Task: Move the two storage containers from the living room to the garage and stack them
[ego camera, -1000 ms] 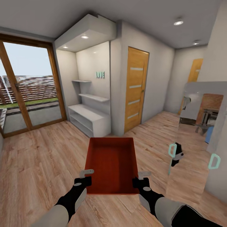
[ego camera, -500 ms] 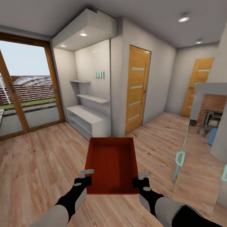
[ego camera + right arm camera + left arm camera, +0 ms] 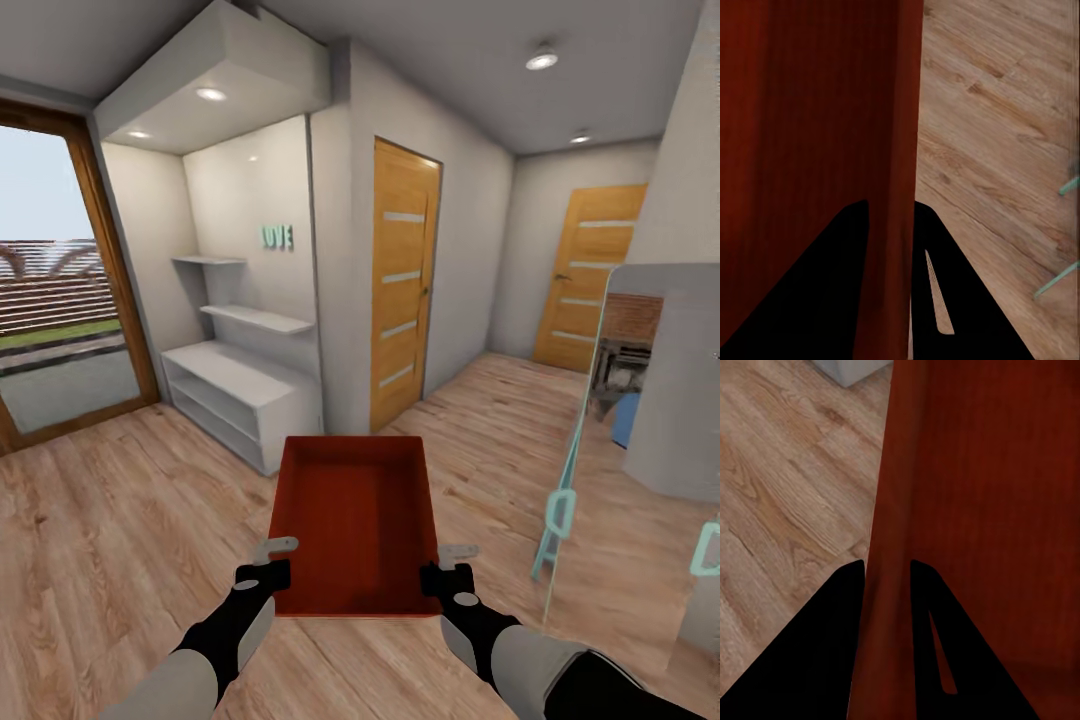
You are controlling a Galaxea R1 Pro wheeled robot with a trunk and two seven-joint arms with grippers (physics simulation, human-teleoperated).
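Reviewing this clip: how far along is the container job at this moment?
Done: one storage container is picked up, the left hand and right hand each clamped on a side wall. In hand: carrying it over light wood flooring, with wooden doors ahead. Left: reach the garage, set it down, then deliver and stack the other container.

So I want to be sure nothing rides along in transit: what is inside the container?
The storage container looks empty: its red floor and inner walls show bare. Left hand and right hand pinch its side walls. The near inside corners are hidden.
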